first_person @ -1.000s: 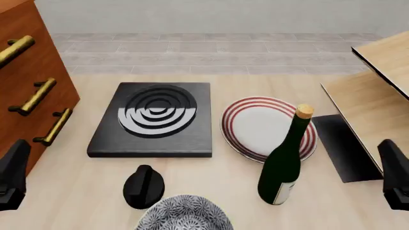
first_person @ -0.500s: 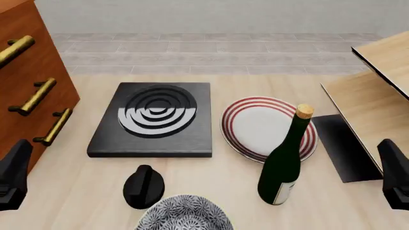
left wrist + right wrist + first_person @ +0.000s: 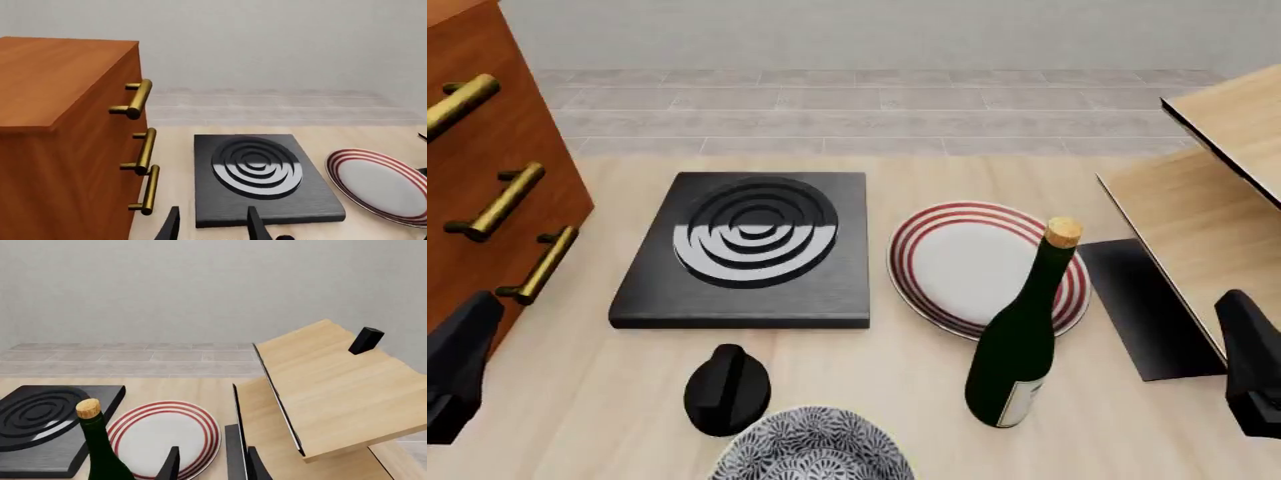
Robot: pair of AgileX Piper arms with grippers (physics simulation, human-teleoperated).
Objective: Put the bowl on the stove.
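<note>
A: Left wrist: left gripper (image 3: 212, 227) jaws apart, empty; black square stove with ringed burner (image 3: 260, 176) ahead.

B: Front: blue-and-white floral bowl (image 3: 811, 446) at near table edge, touching small black knob (image 3: 726, 388); tall green corked bottle (image 3: 1021, 338) near. A reach could hit either.

A: Right wrist: right gripper (image 3: 212, 467) jaws apart, empty.

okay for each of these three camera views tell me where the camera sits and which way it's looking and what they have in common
Front view: fixed above and behind the arms, looking forward and down at the stove, plate, bottle, knob and bowl; both arms show dark at the side edges.
Left wrist view: behind the left gripper, facing the stove and wooden drawer cabinet; fingertips apart.
Right wrist view: behind the right gripper, facing the plate, bottle and wooden shelf; fingertips apart.
Shared: all three show stove and plate.
</note>
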